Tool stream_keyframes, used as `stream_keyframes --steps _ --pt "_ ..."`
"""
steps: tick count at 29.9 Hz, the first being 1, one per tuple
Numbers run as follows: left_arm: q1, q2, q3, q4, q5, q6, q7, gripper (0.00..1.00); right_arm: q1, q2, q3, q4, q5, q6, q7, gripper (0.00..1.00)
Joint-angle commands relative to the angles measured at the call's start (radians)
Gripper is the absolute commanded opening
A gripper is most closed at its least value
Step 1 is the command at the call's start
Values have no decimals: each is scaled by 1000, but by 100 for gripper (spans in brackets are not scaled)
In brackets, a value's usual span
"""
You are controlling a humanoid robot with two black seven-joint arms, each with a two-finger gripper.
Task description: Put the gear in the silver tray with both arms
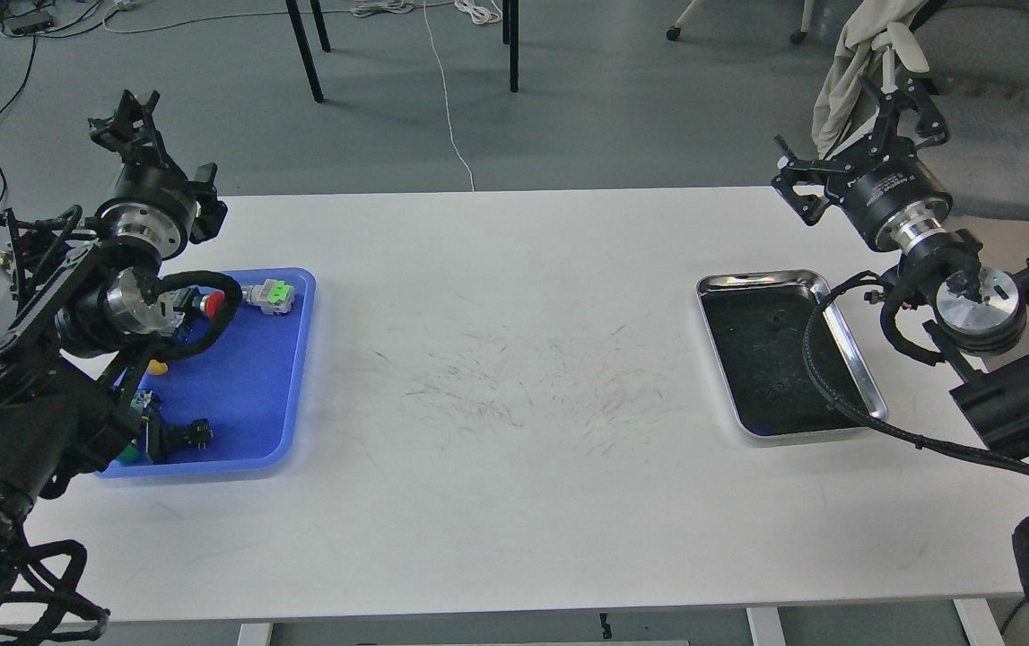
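Note:
The silver tray (762, 281) lies on the right of the white table, and its black bottom holds nothing but small specks. I cannot make out a gear anywhere. My right gripper (857, 135) is raised above the table's far right edge, behind the silver tray, with its fingers spread wide and empty. My left gripper (126, 112) is raised over the table's far left corner, behind the blue tray, pointing away from me. Its two fingers look spread and hold nothing.
A blue plastic tray (294, 359) on the left holds several push-button switches: a red one (213, 305), a grey-green one (269, 294), and others partly hidden by my left arm. A chair (972, 54) stands behind the right corner. Black cables hang from both arms.

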Motion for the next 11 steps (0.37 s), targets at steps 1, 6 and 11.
stream_keyframes --steps 1,6,11 --pt "-13 -14 0 31 -29 -16 -9 98 -4 18 6 4 1 3 0 99" --pt "-12 -22 0 30 -41 -16 -13 98 -4 27 12 13 1 6 3 99" --pt "-16 -19 2 27 -40 -14 -32 98 -15 27 13 13 1 9 32 99"
